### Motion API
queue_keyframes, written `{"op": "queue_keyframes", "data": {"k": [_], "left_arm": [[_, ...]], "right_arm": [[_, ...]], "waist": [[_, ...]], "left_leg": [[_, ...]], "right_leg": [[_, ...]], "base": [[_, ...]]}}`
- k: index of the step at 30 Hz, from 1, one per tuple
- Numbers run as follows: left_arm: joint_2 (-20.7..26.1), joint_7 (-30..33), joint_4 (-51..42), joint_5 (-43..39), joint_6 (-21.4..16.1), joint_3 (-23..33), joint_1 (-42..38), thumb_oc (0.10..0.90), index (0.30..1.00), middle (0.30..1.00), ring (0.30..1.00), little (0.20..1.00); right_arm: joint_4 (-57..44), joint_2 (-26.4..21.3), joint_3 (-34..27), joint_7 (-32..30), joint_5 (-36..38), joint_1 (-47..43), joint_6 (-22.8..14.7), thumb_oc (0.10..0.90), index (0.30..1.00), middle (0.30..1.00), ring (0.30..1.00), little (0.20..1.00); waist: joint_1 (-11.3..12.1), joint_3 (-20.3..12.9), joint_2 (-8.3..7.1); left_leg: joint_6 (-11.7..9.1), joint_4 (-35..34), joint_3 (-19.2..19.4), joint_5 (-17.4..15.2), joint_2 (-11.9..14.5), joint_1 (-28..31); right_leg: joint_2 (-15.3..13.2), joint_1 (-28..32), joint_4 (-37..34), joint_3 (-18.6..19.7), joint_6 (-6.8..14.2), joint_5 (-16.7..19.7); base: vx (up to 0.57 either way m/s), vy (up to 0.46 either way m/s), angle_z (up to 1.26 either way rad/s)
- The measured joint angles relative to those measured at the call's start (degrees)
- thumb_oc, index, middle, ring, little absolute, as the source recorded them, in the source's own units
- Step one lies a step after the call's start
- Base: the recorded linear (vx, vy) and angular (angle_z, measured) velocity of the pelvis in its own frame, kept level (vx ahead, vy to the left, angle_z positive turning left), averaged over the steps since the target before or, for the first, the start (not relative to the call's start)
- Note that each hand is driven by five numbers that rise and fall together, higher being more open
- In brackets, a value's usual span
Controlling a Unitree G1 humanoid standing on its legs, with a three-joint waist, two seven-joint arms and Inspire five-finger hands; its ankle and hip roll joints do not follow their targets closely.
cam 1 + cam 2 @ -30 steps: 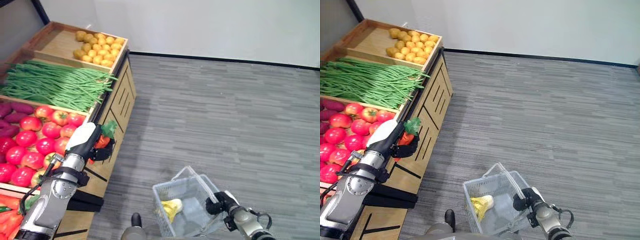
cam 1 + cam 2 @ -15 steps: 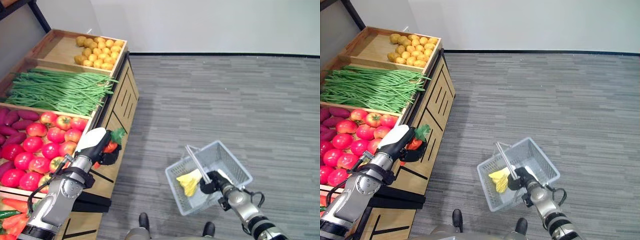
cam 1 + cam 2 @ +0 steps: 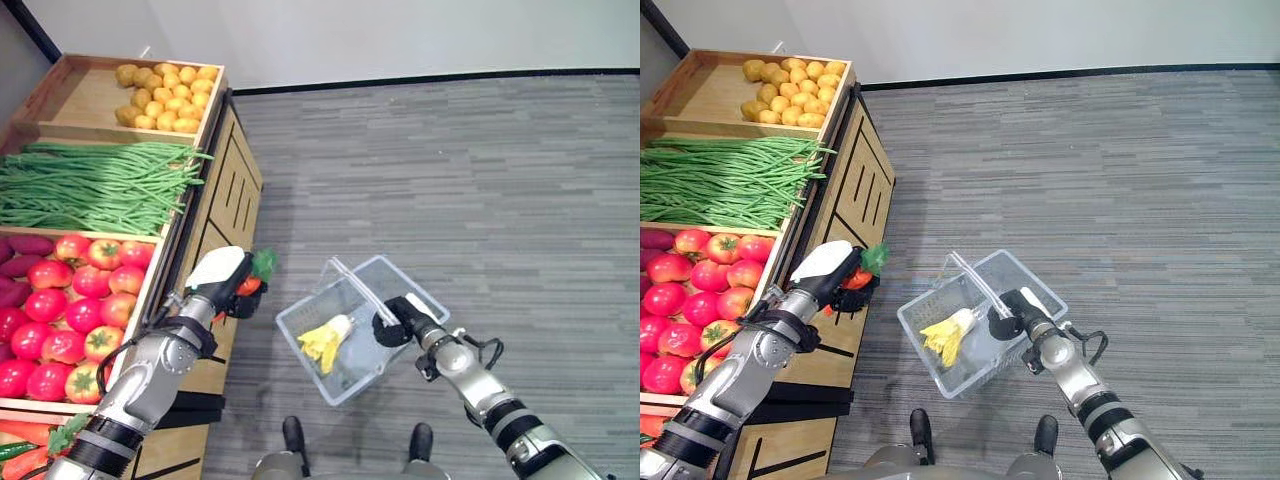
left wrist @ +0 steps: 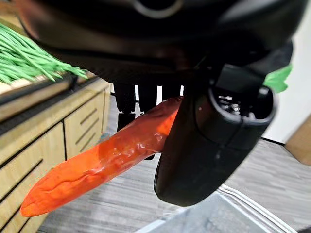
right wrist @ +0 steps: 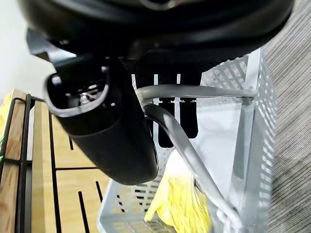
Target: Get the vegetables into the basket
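- Beside the wooden stand (image 3: 225, 190): left hand (image 3: 222, 283), closed round one carrot (image 4: 102, 160).
- Right hand (image 3: 398, 320): clasping handles of one basket (image 3: 300, 335).
- Basket contents: one yellow-leaved vegetable (image 3: 325, 341).

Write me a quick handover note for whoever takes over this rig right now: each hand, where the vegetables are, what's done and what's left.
Left hand: shut on a carrot, held off the stand's front edge, not yet over the basket.
Right hand: shut on the basket's handle, holding the basket above the floor beside the stand.
Done: a yellow leafy vegetable already lies in the basket.
Left: bring the carrot over the basket and release it; tomatoes, green beans and potatoes sit on the stand.
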Motion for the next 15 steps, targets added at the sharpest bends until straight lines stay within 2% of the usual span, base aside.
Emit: {"op": "queue_keyframes", "data": {"k": [5,8,10,15], "left_arm": [[-1.34,-0.01,0.27,0.62,0.09,-2.47,-1.96,0.400,0.300,0.300,0.300,0.300],[-2.28,0.01,2.31,1.67,0.13,-6.16,-6.25,0.400,0.300,0.300,0.300,0.300],[-3.70,0.11,2.59,2.06,0.13,-6.45,-6.93,0.400,0.300,0.300,0.300,0.300],[-8.38,0.35,12.94,2.11,-0.02,-12.14,-11.52,0.400,0.300,0.300,0.300,0.300]], "right_arm": [[-1.79,0.68,2.65,-0.02,0.05,-0.83,1.00,0.400,0.300,0.300,0.300,0.300],[-5.58,0.33,4.33,0.06,0.05,-0.87,1.52,0.400,0.300,0.300,0.300,0.300],[-7.42,0.35,4.52,0.04,0.10,-0.92,1.52,0.400,0.300,0.300,0.300,0.300],[-10.30,0.40,8.14,-0.13,0.93,-5.59,1.51,0.400,0.300,0.300,0.300,0.300]], "waist": [[-0.36,0.37,0.30],[-0.80,1.98,0.19],[-1.62,2.82,0.07],[-3.89,3.17,0.06]], "left_leg": [[0.00,0.00,0.10,0.00,0.08,-0.77],[0.01,0.00,0.15,0.01,0.12,-0.90],[0.01,0.00,0.36,0.01,0.10,-1.06],[0.01,0.00,0.76,0.01,0.16,-1.52]], "right_leg": [[0.10,-0.89,0.01,0.16,-0.01,0.01],[0.16,-1.08,0.01,0.27,-0.10,0.11],[0.16,-1.41,0.02,0.52,-0.10,0.17],[0.26,-2.58,0.03,1.27,-0.12,0.20]], "base": [[0.00,0.000,0.00],[-0.01,-0.001,-0.01],[-0.02,-0.005,-0.06],[-0.01,-0.003,-0.09]]}}
